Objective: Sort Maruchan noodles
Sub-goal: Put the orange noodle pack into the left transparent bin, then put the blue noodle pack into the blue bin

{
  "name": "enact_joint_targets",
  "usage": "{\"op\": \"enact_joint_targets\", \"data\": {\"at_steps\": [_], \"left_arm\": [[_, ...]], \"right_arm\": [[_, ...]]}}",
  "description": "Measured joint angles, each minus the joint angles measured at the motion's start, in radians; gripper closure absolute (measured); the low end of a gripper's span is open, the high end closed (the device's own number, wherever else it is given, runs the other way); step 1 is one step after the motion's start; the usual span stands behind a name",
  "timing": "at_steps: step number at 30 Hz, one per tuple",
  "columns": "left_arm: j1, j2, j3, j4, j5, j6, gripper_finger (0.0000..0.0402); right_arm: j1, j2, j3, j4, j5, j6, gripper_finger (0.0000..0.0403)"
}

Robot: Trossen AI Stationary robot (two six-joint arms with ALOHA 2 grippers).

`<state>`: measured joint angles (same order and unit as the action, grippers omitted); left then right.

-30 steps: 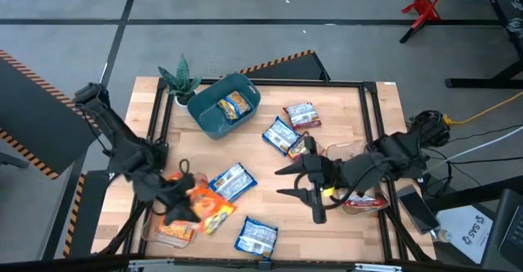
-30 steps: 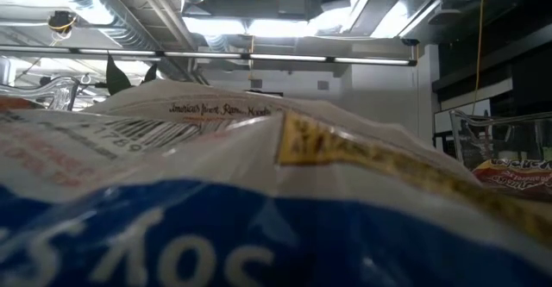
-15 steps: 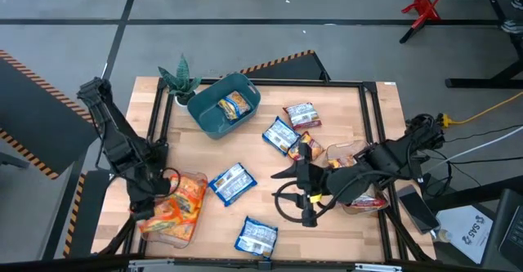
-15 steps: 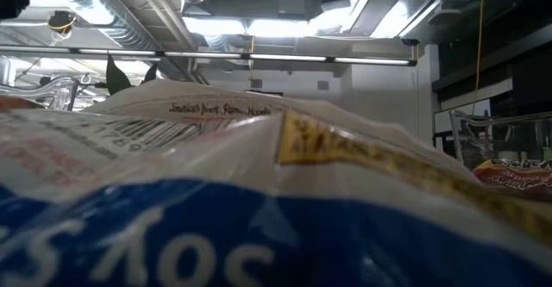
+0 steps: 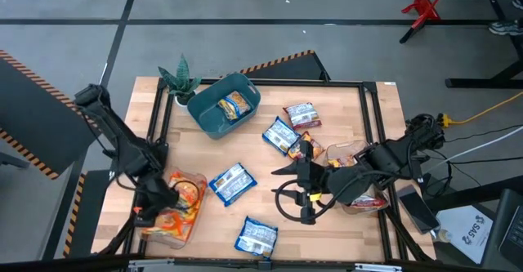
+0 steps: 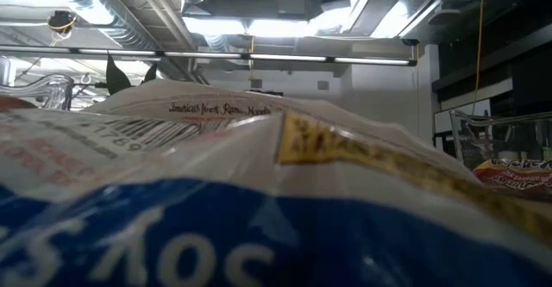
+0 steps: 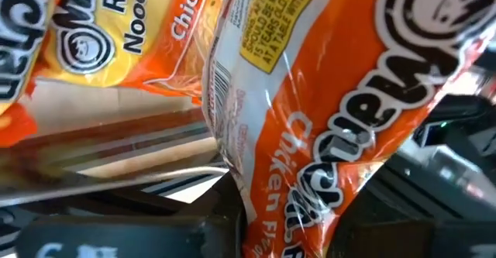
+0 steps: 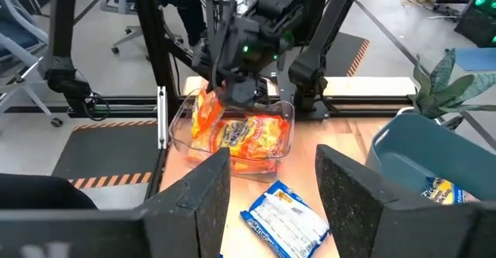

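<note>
My left gripper [image 5: 161,200] [image 8: 232,87] hangs over a clear tray [image 5: 185,238] [image 8: 174,130] at the table's near left, shut on an orange-yellow noodle packet [image 8: 203,117] [image 7: 325,118]. More orange packets [image 8: 252,134] lie in that tray. My right gripper [image 5: 294,194] [image 8: 273,192] hovers open above the table's middle, touching nothing. A blue-white packet [image 5: 233,182] [image 8: 283,211] lies flat on the wood just to its left. Other packets [image 5: 257,237] [image 5: 280,135] [image 5: 301,114] lie scattered on the table. My left gripper pinches the orange packet between its two fingers at one end [image 7: 260,211], coming from above and pointing down. The packet hangs upright below the fingers at the tray's end, its lower part down among the other orange packets; whether it rests on them I cannot tell.
A teal bin [image 5: 211,118] at the far left holds one packet [image 5: 234,104], with a small plant [image 5: 180,80] beside it. A second clear tray [image 5: 359,200] with red packets sits under my right arm. A blue-white packet [image 6: 259,218] fills the low view.
My left gripper has carried the orange packet from the bare wood right of the tray toward the table's left edge, and it now hangs over the tray. My right gripper has hardly moved, staying open.
</note>
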<state>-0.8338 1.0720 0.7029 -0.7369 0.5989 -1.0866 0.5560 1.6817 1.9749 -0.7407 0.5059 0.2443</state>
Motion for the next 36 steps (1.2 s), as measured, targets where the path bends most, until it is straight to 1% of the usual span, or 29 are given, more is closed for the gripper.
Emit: {"op": "enact_joint_targets", "data": {"at_steps": [5, 11, 15, 23, 25, 30, 33, 36], "left_arm": [[0.043, 0.055, 0.000, 0.010, 0.057, 0.081, 0.0314], [0.090, 0.062, 0.000, 0.045, 0.021, 0.157, 0.0308], [0.098, 0.062, 0.000, 0.074, 0.037, 0.171, 0.0295], [0.116, 0.061, 0.000, 0.068, 0.092, 0.207, 0.0259], [0.141, 0.061, 0.000, 0.056, 0.128, 0.204, 0.0255], [0.223, 0.058, 0.000, -0.008, 0.272, 0.128, 0.0254], [0.263, 0.047, 0.006, -0.016, 0.337, 0.089, 0.0256], [0.306, 0.031, 0.042, -0.013, 0.357, 0.068, 0.0256]], "right_arm": [[0.000, 0.000, 0.000, -0.027, 0.008, -0.006, 0.0231], [0.000, 0.000, 0.000, -0.050, 0.018, -0.007, 0.0231], [0.000, 0.000, 0.000, -0.050, 0.017, -0.007, 0.0231], [0.000, 0.000, 0.000, -0.069, 0.000, -0.006, 0.0231], [0.000, 0.000, 0.000, -0.085, 0.019, -0.007, 0.0231], [0.000, 0.008, -0.025, -0.130, 0.130, -0.021, 0.0231], [-0.004, 0.012, -0.066, -0.124, 0.149, -0.021, 0.0231], [-0.007, 0.013, -0.100, -0.126, 0.139, -0.004, 0.0231]]}}
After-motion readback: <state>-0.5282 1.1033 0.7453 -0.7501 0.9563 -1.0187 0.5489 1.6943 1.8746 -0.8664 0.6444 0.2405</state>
